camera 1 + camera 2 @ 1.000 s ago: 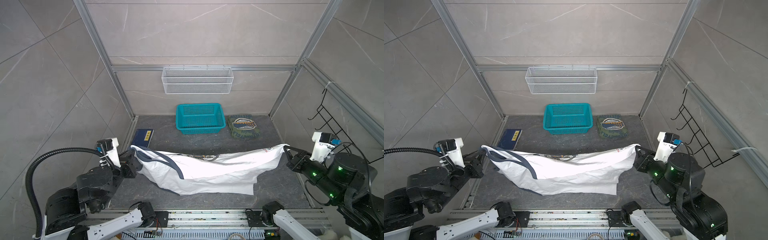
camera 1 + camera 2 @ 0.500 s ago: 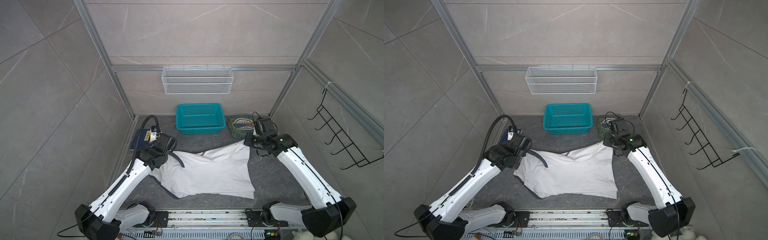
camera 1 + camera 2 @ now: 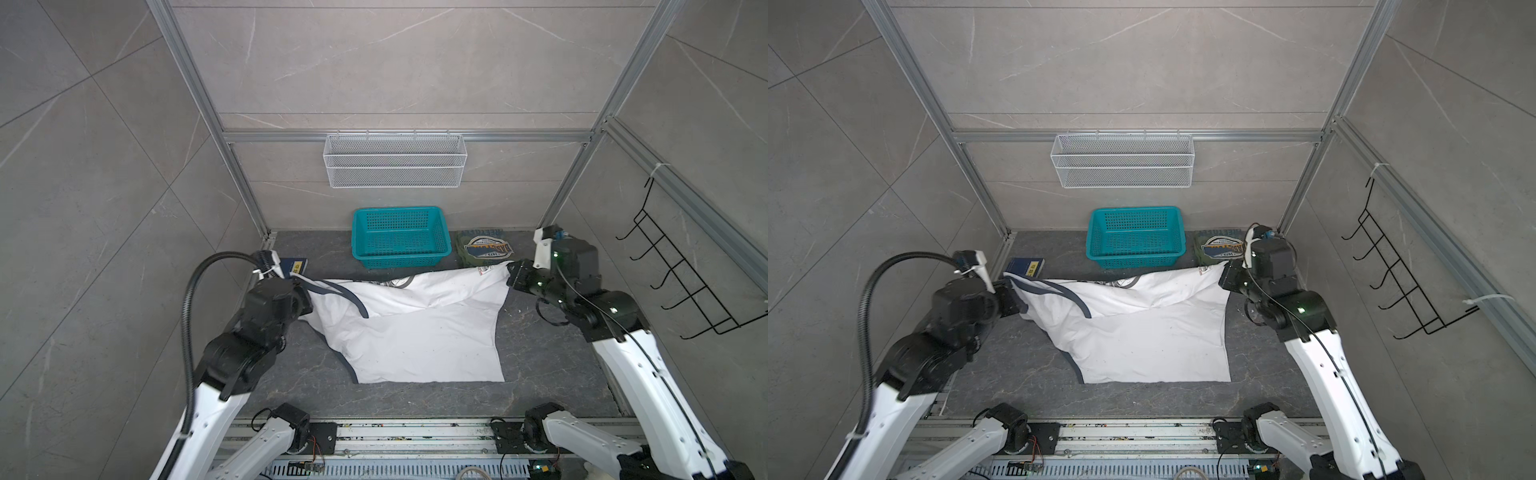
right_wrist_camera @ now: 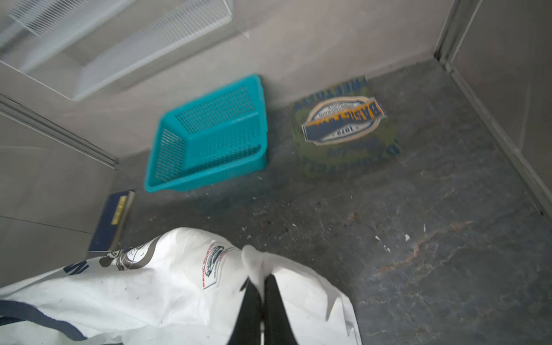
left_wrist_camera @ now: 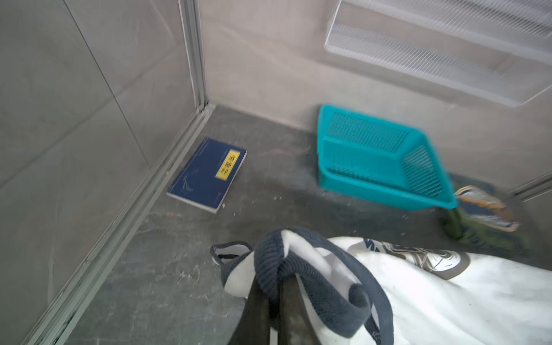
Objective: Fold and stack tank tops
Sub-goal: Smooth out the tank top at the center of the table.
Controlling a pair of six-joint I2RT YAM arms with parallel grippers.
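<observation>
**White top stretched between both pincers**

Top views: in both top views the white top (image 3: 415, 332) (image 3: 1142, 332) sits mid-surface (image 3: 552, 353). Its near half lies flat and its far edge is lifted and pulled across between the arms. The left pincer (image 3: 305, 297) (image 3: 1013, 297), at 9 o'clock, is clenched on the navy-trimmed strap end. The right pincer (image 3: 512, 277) (image 3: 1225, 278), at 2 o'clock, is clenched on the far hem corner.

Half a second earlier both pincers were closer together and sat nearer to 6, with the cloth gathered narrower. Now they have drawn apart and toward 12, and the raised edge spans wider with a sagging crease. The near hem has moved a little toward 12.

The green top (image 3: 484, 249) (image 3: 1219, 249) lies folded with its badge up at 1 o'clock, just beside the basket (image 3: 399, 210) (image 3: 1136, 257) at 12. The book (image 3: 296, 266) (image 3: 1027, 267) is at 10. None of these has shifted.

Left wrist: the left pincer (image 5: 273, 294) grips the ribbed navy trim of the white top (image 5: 448, 298), and a loop of trim curls over its tips. Beyond it are the book (image 5: 206, 174), the basket (image 5: 373, 194) and the blurred green top (image 5: 484, 227).

Right wrist: the right pincer (image 4: 263, 283) is pinched shut on a peak of white top (image 4: 149, 292) beside a small printed label. The green top (image 4: 343, 125) lies apart, next to the basket (image 4: 209, 179). The book (image 4: 110, 221) shows past the cloth.
</observation>
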